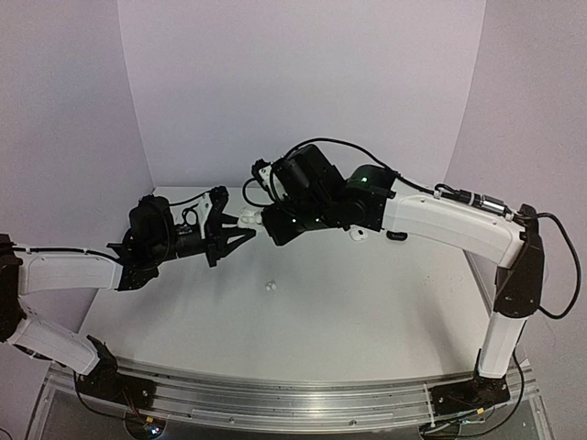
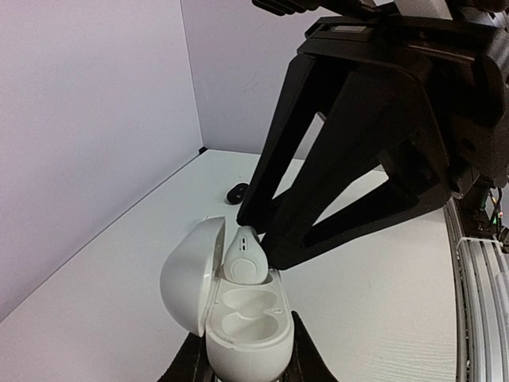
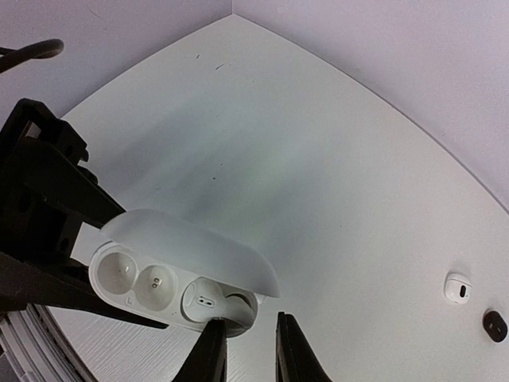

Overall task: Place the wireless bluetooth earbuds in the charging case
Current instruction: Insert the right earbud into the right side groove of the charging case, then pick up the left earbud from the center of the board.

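My left gripper (image 2: 248, 360) is shut on a white charging case (image 2: 238, 318), holding it above the table with its lid (image 2: 184, 274) open; it shows in the top view (image 1: 246, 220) too. A white earbud (image 2: 245, 256) stands tilted in the case's far slot; the near slot is empty. My right gripper (image 3: 250, 350) is at the case's end, its jaws slightly apart with only table between them; its left finger (image 3: 211, 354) is against the slot holding the earbud (image 3: 208, 301). Another white earbud (image 1: 271, 286) lies on the table.
In the right wrist view a white thing with a black spot and a black oval thing lie on the table at the right. A small black thing (image 2: 236, 192) lies near the back wall. Purple walls enclose the table on three sides.
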Available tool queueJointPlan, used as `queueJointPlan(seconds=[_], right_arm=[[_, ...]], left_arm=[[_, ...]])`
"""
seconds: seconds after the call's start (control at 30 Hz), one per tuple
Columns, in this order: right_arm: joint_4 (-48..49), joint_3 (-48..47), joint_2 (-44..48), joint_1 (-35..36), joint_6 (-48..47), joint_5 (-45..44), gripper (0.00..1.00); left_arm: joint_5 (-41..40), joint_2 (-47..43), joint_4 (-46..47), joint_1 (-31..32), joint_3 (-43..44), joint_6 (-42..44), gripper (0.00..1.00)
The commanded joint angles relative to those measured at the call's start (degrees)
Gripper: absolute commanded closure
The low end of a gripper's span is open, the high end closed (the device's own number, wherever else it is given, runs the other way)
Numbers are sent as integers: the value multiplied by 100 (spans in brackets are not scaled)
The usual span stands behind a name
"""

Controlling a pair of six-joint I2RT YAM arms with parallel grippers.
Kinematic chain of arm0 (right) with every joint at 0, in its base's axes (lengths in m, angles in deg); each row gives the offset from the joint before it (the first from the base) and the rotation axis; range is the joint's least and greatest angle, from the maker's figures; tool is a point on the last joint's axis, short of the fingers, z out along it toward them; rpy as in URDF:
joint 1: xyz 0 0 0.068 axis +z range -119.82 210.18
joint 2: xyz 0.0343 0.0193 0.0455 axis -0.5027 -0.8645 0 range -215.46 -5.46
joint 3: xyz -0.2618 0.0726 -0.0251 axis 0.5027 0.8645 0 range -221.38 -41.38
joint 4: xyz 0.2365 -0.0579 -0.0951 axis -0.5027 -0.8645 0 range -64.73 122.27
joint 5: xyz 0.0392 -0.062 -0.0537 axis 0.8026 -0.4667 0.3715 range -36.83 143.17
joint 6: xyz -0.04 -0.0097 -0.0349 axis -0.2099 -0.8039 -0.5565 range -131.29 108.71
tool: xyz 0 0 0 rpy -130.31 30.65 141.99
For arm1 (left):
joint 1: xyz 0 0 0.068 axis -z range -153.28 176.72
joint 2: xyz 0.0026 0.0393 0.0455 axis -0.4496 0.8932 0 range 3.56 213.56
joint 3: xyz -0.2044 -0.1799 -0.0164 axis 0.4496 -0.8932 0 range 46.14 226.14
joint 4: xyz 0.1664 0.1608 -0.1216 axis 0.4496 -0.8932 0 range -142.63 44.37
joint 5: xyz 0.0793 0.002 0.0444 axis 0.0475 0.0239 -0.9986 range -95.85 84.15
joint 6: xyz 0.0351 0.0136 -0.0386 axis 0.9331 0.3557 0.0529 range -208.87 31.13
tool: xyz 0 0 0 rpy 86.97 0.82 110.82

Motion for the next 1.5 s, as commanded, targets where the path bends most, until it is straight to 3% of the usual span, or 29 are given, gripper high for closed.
queueJointPlan(seconds=[0.0, 0.97, 1.2, 1.47], right_arm=[[-44, -158, 163, 43, 52, 86, 78], [-117, -308, 228, 40, 54, 154, 70], [-108, -88, 556, 32, 105, 144, 65], [141, -234, 371, -380, 476, 1716, 53]], left_arm=[[421, -274, 783, 115, 364, -321, 100], [253, -253, 920, -22, 507, -1238, 100], [59, -192, 771, -342, 616, -1586, 100], [-280, -492, 324, -637, 460, -1973, 100]])
